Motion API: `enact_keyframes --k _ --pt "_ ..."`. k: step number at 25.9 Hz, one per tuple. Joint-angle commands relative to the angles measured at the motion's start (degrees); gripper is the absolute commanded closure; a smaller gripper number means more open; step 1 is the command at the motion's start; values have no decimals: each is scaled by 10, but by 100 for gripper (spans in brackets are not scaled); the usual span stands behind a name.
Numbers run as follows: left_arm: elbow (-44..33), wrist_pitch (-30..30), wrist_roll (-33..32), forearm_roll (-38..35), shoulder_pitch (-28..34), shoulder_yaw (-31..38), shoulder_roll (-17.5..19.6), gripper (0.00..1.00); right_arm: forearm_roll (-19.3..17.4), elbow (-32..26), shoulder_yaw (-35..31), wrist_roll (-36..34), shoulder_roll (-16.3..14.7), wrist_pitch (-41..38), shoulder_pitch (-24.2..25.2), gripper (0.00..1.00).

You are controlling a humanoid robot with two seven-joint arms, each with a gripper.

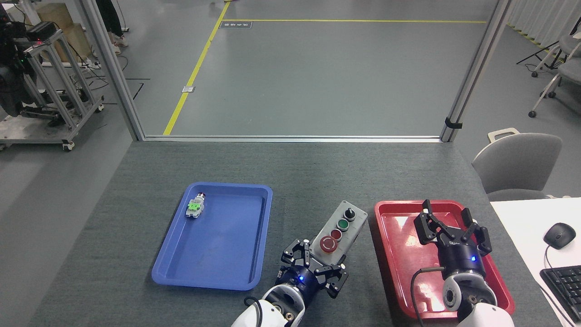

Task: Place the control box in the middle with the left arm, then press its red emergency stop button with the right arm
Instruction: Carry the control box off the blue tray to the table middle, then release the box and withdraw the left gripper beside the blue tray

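Note:
The control box (343, 223), light grey lid over a black base, is held tilted just above the bare grey tabletop (317, 181) between the two trays. Its far end almost reaches the red tray. Its red emergency stop button (328, 244) sits at the near end, with a smaller red button, a green button and a black knob beyond it. My left gripper (316, 268) is shut on the box's near end, fingers on both sides. My right gripper (452, 225) hovers open over the red tray (395, 254), holding nothing.
A blue tray (218, 268) at the left holds a small silver switch with a green block (194, 206). A white desk with a mouse (559, 235) and a keyboard (563, 284) adjoins the table's right side, with a grey chair (517, 165) behind.

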Motion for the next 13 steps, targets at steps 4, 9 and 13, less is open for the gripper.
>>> enact_keyframes --k 4,9,13 --pt "17 -2 -3 -2 -1 -45 0 100 0 0 1 -6 0 1 -1 0" --pt "20 1 -4 -1 -2 -44 0 44 0 0 1 -7 0 1 -1 0" --pt "19 2 -5 7 -7 -40 0 37 0 1 0 -7 2 4 -3 0"
